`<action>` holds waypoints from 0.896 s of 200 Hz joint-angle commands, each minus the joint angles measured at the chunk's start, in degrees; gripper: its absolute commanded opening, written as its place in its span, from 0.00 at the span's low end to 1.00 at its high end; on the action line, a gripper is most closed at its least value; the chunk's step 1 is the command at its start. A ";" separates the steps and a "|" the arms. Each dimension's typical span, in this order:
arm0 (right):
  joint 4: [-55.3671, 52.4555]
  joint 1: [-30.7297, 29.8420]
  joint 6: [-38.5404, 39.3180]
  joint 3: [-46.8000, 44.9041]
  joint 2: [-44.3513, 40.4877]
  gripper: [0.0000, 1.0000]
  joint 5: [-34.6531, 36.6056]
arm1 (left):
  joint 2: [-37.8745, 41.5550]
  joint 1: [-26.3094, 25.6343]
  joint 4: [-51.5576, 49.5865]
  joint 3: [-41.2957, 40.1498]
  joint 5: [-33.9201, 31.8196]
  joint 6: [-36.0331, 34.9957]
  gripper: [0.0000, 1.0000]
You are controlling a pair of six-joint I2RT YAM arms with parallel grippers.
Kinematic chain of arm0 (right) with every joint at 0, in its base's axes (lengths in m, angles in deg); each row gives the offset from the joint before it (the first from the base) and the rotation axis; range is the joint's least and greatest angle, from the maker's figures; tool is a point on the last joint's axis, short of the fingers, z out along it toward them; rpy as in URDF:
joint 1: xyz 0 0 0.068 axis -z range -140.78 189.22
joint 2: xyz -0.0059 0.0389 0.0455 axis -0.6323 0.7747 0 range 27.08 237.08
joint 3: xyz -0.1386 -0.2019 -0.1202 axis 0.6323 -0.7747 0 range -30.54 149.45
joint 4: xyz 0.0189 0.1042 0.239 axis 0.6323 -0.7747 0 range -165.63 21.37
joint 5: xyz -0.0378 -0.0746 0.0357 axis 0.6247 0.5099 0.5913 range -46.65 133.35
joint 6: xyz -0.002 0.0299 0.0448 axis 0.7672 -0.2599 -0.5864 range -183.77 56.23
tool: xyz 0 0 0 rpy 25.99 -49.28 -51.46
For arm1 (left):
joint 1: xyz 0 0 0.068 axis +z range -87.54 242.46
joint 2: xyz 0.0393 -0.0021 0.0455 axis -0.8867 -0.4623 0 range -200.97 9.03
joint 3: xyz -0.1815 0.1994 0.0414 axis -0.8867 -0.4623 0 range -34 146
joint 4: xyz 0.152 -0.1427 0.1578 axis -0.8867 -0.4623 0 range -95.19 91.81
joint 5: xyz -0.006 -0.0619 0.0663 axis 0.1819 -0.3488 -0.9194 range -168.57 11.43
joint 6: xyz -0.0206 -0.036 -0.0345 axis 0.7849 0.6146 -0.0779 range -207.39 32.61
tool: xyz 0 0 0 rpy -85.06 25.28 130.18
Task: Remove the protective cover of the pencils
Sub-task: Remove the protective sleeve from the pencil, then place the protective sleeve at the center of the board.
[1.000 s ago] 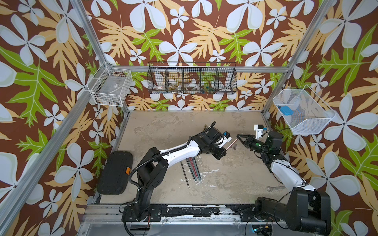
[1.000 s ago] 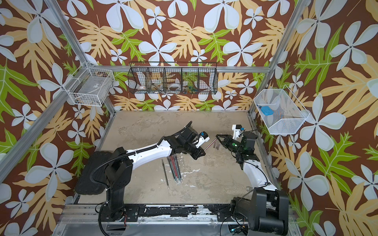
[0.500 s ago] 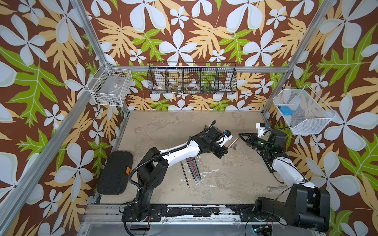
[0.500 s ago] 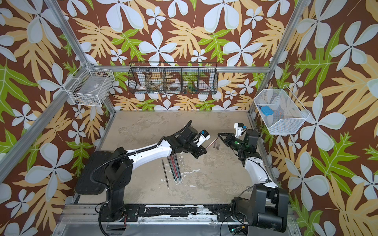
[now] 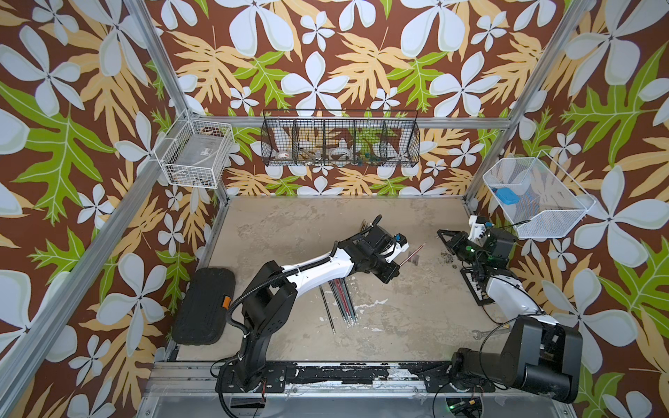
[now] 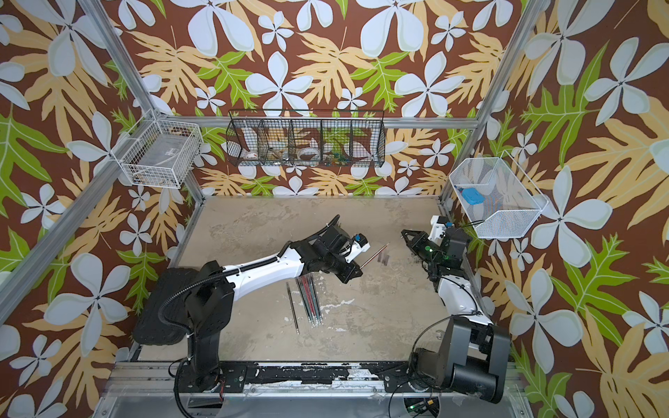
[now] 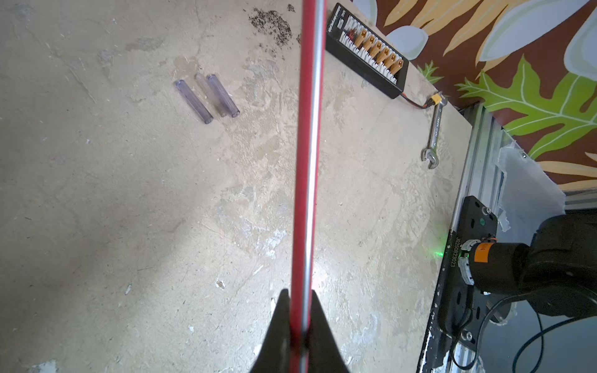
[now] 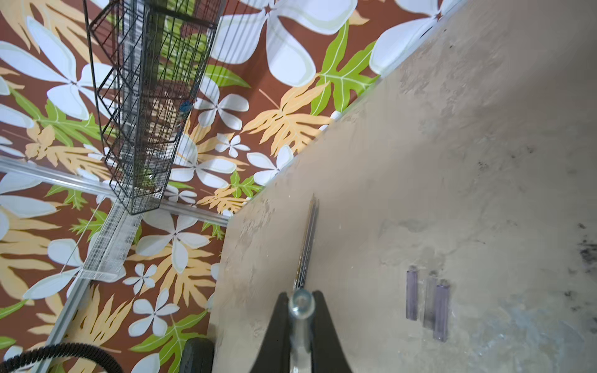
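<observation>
1. Beige, mottled tabletop (image 5: 398, 318) was seen enclosed by walls papered with large leaves and flowers.
2. One red pencil (image 7: 307, 161) was held clear of the table, clamped near one end between the closed jaws of the left gripper (image 7: 298, 298). In both top views it was seen slanting towards the right arm. Its far end was cut off in the left wrist view, so its tip could not be judged.
3. One clear cap (image 8: 302, 306) was pinched between the closed jaws of the right gripper (image 8: 301, 293), its closed end turned to the wrist camera. In the top views this gripper was seen apart from the pencil's free end.
4. Three loose caps (image 7: 206, 98) were seen lying flat on the table beneath the held pencil, between the two grippers. Two were touching and the third lay just beside them.
5. A bundle of pencils (image 5: 344, 300) was laid on the table below the left forearm, with a single dark pencil (image 5: 327, 309) just beside it.
6. A black connector board (image 7: 368, 51) and a wrench (image 7: 434, 135) were seen along the table's right edge, near the right arm.
7. A black case (image 5: 204, 305) was placed at the left edge. A black wire basket (image 5: 340, 139) was hung on the back wall, and two white baskets (image 5: 193, 153) on the side walls.
</observation>
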 commanded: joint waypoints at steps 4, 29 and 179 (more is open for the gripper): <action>0.15 0.06 1.47 -0.06 0.30 0.00 2.40 | 0.25 0.02 -0.82 0.23 -0.45 -0.17 0.00; -4.61 -0.25 4.59 -0.61 1.44 0.00 4.27 | 0.31 0.11 -0.63 0.11 -0.83 -0.23 0.00; -8.43 -10.14 16.05 -5.44 6.26 0.00 17.41 | 1.65 22.63 8.96 -3.28 11.62 10.00 0.00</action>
